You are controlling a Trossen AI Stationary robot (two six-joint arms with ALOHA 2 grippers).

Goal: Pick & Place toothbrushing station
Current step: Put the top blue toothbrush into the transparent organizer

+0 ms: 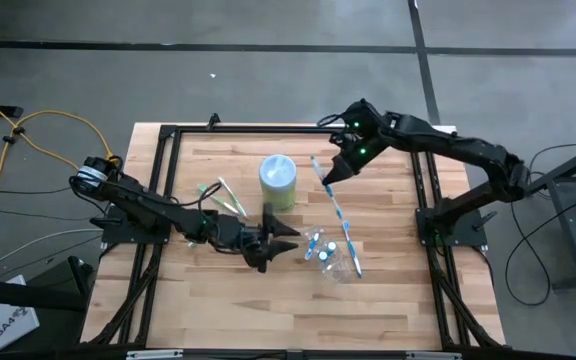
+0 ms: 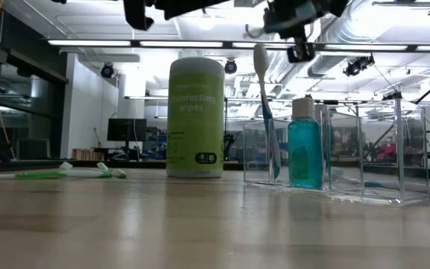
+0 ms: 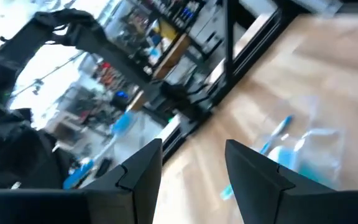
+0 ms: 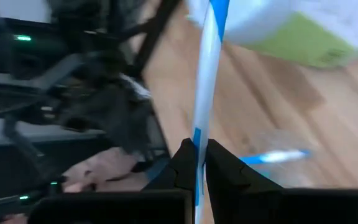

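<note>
Right gripper had its jaws pinched tight on a blue-white toothbrush, gripping near its upper end; in the high view that gripper sat just right of the green wipes canister. The brush ran from the jaws down toward the clear plastic container near the table's front. In the low view another brush stood almost upright, head up, and looked to be inside the container's left compartment, beside a small teal bottle with a pale cap.

Left gripper hung over the table just left of the container, jaws spread, holding nothing.

Green-white toothbrushes lay flat on the wood left of the canister, not yet placed.

Likely step: passing the brush to the left gripper. To do it well: keep the shaft steady, bring it between the left jaws, open the right jaws only once the left ones have closed, and draw straight back. The container looked light, so any sideways drag could shift or tip it.
</note>
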